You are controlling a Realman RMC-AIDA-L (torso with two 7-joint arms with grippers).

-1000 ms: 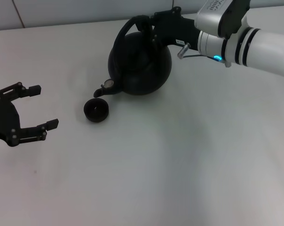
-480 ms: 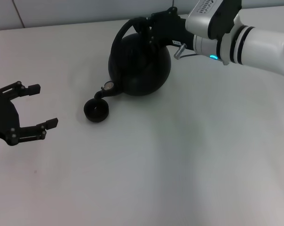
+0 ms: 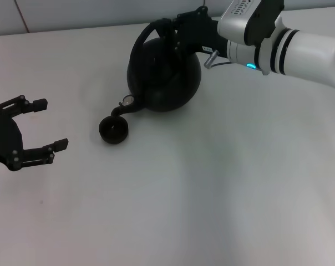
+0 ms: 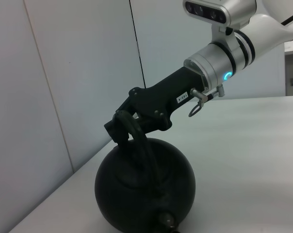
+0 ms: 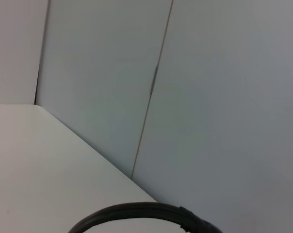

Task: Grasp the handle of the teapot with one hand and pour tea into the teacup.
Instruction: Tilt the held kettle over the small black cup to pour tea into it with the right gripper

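The round black teapot (image 3: 165, 75) is held up over the back of the table, tilted with its short spout (image 3: 123, 106) down toward the small dark teacup (image 3: 113, 130) just in front of it. My right gripper (image 3: 170, 30) is shut on the top of the arched black handle (image 3: 142, 41); the left wrist view shows the same hold, gripper (image 4: 123, 127) clamped on the handle (image 4: 141, 145) above the teapot (image 4: 144, 187). The handle's arc (image 5: 141, 213) also crosses the right wrist view. My left gripper (image 3: 45, 124) hangs open at the table's left, apart from the teacup.
A white table (image 3: 212, 188) lies under everything, with a pale panelled wall (image 4: 78, 73) behind its far edge. My right arm (image 3: 300, 50) reaches in from the upper right over the table's back.
My right gripper has shifted slightly left and back with the handle, tipping the teapot so its spout sits a little lower over the teacup. The left gripper has not moved.
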